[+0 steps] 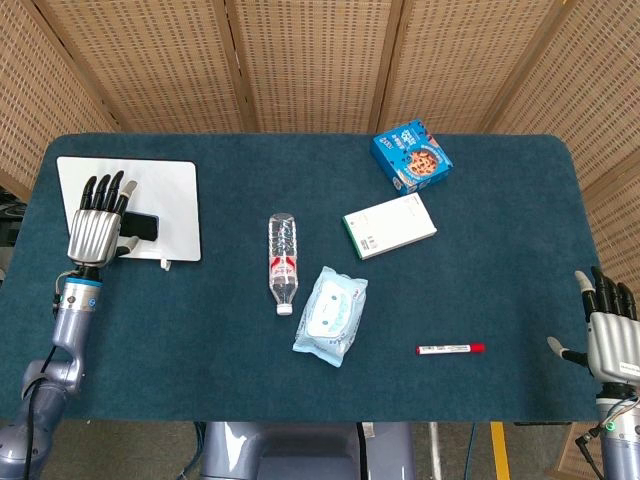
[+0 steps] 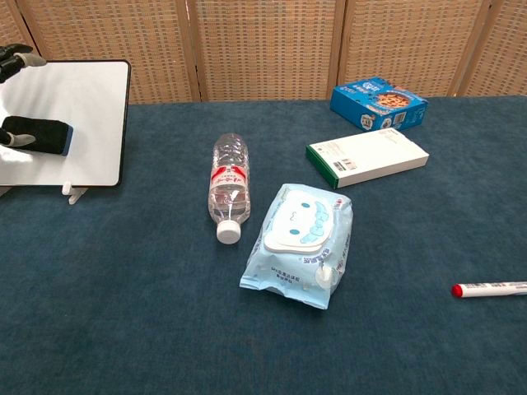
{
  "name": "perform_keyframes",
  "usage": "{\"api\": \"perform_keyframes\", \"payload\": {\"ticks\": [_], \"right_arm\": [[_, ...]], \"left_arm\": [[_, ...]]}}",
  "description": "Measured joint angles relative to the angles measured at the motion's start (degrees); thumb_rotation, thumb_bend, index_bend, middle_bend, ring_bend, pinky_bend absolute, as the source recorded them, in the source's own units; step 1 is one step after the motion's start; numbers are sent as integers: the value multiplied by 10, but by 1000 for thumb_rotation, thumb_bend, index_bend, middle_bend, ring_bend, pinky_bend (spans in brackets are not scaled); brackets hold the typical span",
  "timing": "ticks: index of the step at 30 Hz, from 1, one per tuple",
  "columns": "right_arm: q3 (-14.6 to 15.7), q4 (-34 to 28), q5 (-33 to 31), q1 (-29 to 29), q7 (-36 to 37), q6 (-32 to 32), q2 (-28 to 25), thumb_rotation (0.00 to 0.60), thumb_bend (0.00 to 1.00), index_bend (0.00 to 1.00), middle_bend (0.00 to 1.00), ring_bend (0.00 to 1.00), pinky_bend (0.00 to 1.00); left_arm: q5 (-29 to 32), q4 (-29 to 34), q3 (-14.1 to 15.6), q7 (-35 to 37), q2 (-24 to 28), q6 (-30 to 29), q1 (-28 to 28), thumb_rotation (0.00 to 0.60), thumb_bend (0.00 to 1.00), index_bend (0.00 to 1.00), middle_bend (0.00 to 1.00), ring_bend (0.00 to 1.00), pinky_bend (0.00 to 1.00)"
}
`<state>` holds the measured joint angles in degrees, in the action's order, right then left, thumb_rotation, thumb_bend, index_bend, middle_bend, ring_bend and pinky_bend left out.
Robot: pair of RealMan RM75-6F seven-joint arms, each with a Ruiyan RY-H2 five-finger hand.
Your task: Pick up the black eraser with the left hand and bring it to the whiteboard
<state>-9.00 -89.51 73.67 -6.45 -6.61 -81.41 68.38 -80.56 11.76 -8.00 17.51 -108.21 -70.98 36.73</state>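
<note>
The black eraser (image 1: pixel 145 226) (image 2: pixel 37 136) lies on the white whiteboard (image 1: pixel 170 190) (image 2: pixel 82 99) at the table's far left. My left hand (image 1: pixel 93 225) hovers over the board's left part with its fingers straight and spread, raised clear of the eraser. In the chest view only its fingertips (image 2: pixel 16 58) and a thumb tip by the eraser's left end show. My right hand (image 1: pixel 610 335) hangs open past the table's right front corner, holding nothing; the chest view does not show it.
A water bottle (image 1: pixel 283 262) (image 2: pixel 230 185) and a wipes pack (image 1: pixel 330 315) (image 2: pixel 300 243) lie mid-table. A white box (image 1: pixel 389 225) and a blue cookie box (image 1: pixel 412 156) sit behind them. A red-capped marker (image 1: pixel 450 348) (image 2: pixel 490 289) lies near the front right.
</note>
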Motion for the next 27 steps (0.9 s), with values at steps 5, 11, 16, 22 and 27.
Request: {"api": "perform_keyframes", "payload": {"ticks": [5,11,16,22,27], "right_arm": [[1,-4,8,2,3,-6,-2,600,156,30,0,0,0],[4,-7,24,5,11,-17,-6,600,156,30,0,0,0],[10,-10,49,9,19,-32,-10,600,156,30,0,0,0],[20,-14,71,12,22,-38,-17,600,156,30,0,0,0],[23,-20,77,12,21,-37,-21,600,156,30,0,0,0]], "left_arm": [[-7,65,2,3,28,-89,-29,600,194,0,0,0,0],[-18,239,11,-35,98,-158,-73,600,203,0,0,0,0],[-23,476,31,-133,184,-189,-118,600,213,0,0,0,0],[-21,711,64,-271,291,-214,-188,600,216,0,0,0,0],[-18,756,79,-307,336,-225,-232,600,215,0,0,0,0]]}}
